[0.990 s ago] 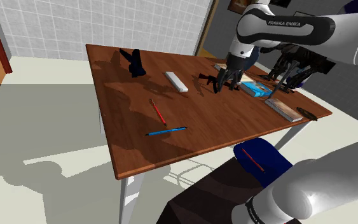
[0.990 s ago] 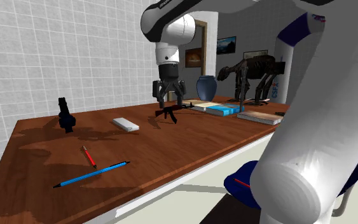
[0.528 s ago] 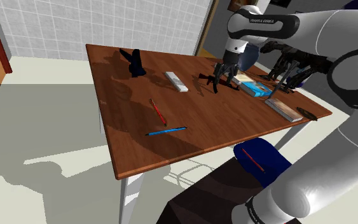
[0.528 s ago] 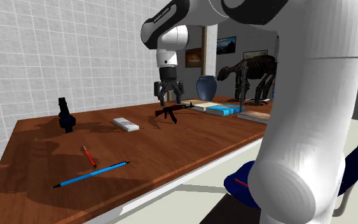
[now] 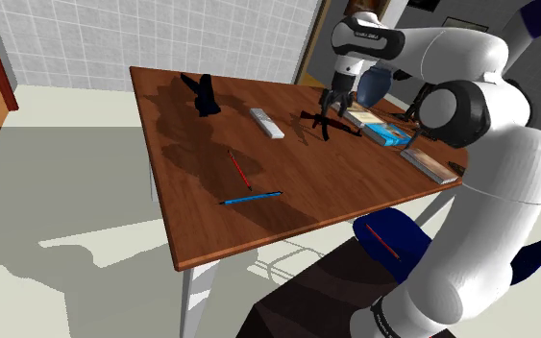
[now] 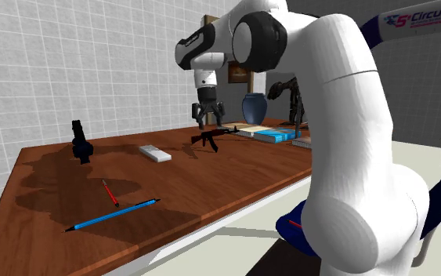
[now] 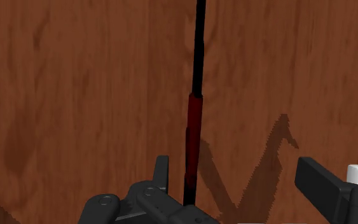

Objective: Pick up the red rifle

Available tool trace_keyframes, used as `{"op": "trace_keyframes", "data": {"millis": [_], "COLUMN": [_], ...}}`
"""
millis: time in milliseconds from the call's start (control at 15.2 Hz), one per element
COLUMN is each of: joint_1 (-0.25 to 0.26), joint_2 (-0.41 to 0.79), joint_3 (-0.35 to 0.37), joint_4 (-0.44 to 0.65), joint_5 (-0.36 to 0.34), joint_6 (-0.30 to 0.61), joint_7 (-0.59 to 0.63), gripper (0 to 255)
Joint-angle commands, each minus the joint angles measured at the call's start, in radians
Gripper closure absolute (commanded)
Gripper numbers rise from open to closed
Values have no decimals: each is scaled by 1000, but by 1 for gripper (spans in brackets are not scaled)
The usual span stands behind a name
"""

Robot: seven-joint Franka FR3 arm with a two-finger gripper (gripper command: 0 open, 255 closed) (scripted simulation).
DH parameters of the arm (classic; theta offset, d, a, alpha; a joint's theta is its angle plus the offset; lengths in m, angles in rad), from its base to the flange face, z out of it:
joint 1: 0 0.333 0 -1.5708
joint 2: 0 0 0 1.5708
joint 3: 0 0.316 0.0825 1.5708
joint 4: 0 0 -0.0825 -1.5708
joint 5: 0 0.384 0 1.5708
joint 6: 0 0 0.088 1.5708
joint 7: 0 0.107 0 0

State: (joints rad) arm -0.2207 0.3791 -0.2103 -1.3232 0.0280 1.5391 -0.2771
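One black claw [image 6: 210, 121] spread wide, gripping nothing, hovers just above dark-red-and-black rifle [image 6: 211, 139]. Rifle stands upright on brown wooden table [image 6: 211, 184], far side, near flat blue box [image 6: 277, 136].

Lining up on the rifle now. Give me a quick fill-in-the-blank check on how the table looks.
The end effector hangs above the rifle with its fingers ___. The white block lies between the black object and the ___. The vase beyond the rifle is coloured ___.
Missing words: open; rifle; blue.
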Motion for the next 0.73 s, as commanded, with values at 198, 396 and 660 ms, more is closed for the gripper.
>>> {"op": "trace_keyframes", "data": {"millis": [198,396,660], "joint_1": [-44,-39,-35], "joint_2": [158,148,141], "joint_3": [-6,-6,-6], "joint_4": [215,159,100], "joint_5": [22,21,20], "joint_6": [-64,-17,35], "joint_7": [-22,-20,-19], "gripper": [0,0,0]}}
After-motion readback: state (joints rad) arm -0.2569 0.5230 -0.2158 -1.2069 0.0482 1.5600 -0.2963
